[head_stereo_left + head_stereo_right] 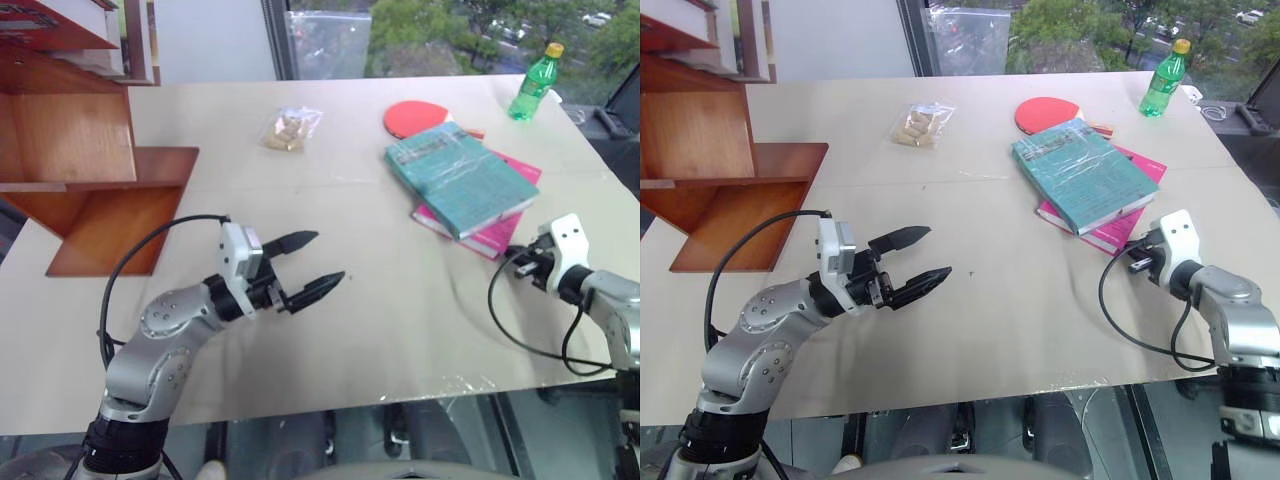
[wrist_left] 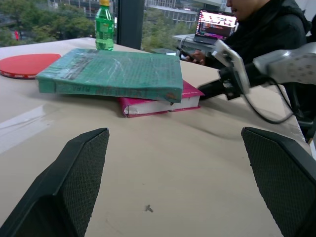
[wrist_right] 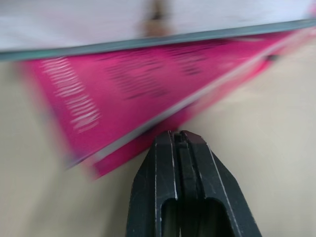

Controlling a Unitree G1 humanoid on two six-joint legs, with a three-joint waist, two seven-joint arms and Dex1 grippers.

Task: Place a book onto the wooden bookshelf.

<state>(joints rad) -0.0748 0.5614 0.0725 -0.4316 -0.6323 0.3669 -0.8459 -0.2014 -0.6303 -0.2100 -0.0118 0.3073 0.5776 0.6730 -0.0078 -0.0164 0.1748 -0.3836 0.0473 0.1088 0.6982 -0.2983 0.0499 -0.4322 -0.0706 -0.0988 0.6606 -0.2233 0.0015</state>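
Thick teal-green glossy book [image 1: 460, 177] flat on the pale tabletop [image 1: 380, 310], toward the far right, stacked on a thinner magenta-pink book [image 1: 497, 232] whose edges jut out at the near and right sides. Untouched by either gripper. Just behind the stack, a red round table-tennis paddle [image 1: 415, 118], partly tucked under the teal cover's far corner. Farther back right, near the table's far edge, an upright green plastic bottle with a yellow cap [image 1: 533, 84]. Left of the paddle, well apart, a small clear bag of pale brown snacks [image 1: 288, 130].

Right gripper [image 3: 176, 139] low over the table, tips pressed together, clenched on nothing, just at the near edge of the pink book; contact not clear.

Left gripper [image 1: 312, 262] nearer the front left, hovering above bare tabletop, black fingers spread wide apart and empty, pointing toward the books.

Reddish-brown polished wooden bookshelf [image 1: 75, 150] at the far left, flat boards and upright panels resting on the table, well apart from the book.

Beyond the far right side, a person in dark clothing [image 2: 276, 24] seated by an open laptop [image 2: 216, 23].
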